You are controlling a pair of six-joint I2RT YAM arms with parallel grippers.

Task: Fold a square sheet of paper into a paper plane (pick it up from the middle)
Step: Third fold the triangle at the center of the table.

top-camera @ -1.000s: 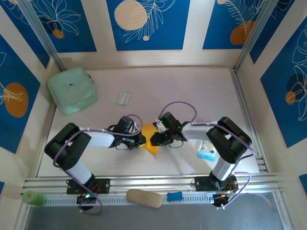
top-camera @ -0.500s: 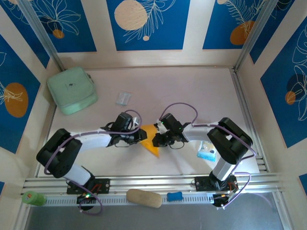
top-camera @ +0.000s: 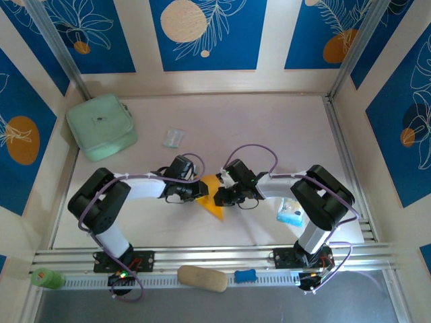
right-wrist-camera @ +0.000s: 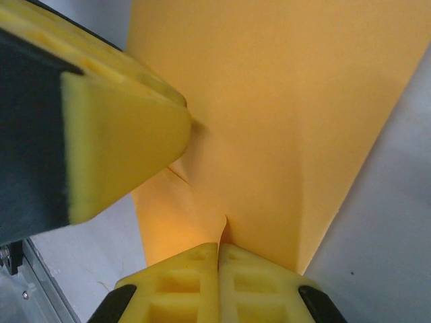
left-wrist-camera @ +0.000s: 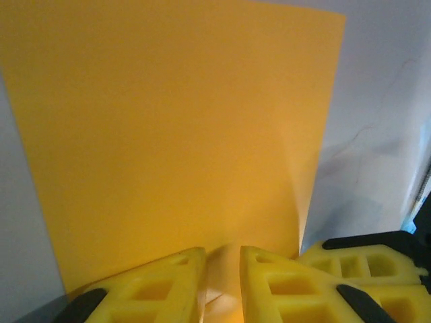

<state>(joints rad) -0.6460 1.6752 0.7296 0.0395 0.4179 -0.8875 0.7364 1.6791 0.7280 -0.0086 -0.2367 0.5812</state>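
Note:
The square sheet of paper [top-camera: 213, 202], orange-yellow and creased to a pointed shape, lies on the table between my two grippers. My left gripper [top-camera: 200, 192] meets its left edge. In the left wrist view its yellow fingers [left-wrist-camera: 168, 276] stand a little apart, open, with a raised ridge of the paper [left-wrist-camera: 175, 121] in the gap of the left gripper [left-wrist-camera: 223, 252]. My right gripper [top-camera: 219, 197] is at the sheet's right edge. In the right wrist view the right gripper [right-wrist-camera: 219, 245] is shut, pinching a small fold of the paper [right-wrist-camera: 283, 121]. The left gripper's finger [right-wrist-camera: 121, 134] sits close at upper left.
A mint-green pouch [top-camera: 101, 126] lies at the back left, with a small clear wrapper [top-camera: 174, 138] near it. A blue-and-white packet [top-camera: 291, 212] rests by the right arm. A tan oval lump [top-camera: 202, 278] and a blue piece [top-camera: 245, 275] sit on the front rail.
My left gripper's jaws have parted from shut. The right gripper's jaws have closed onto the paper's edge. The left arm's elbow has swung out and back.

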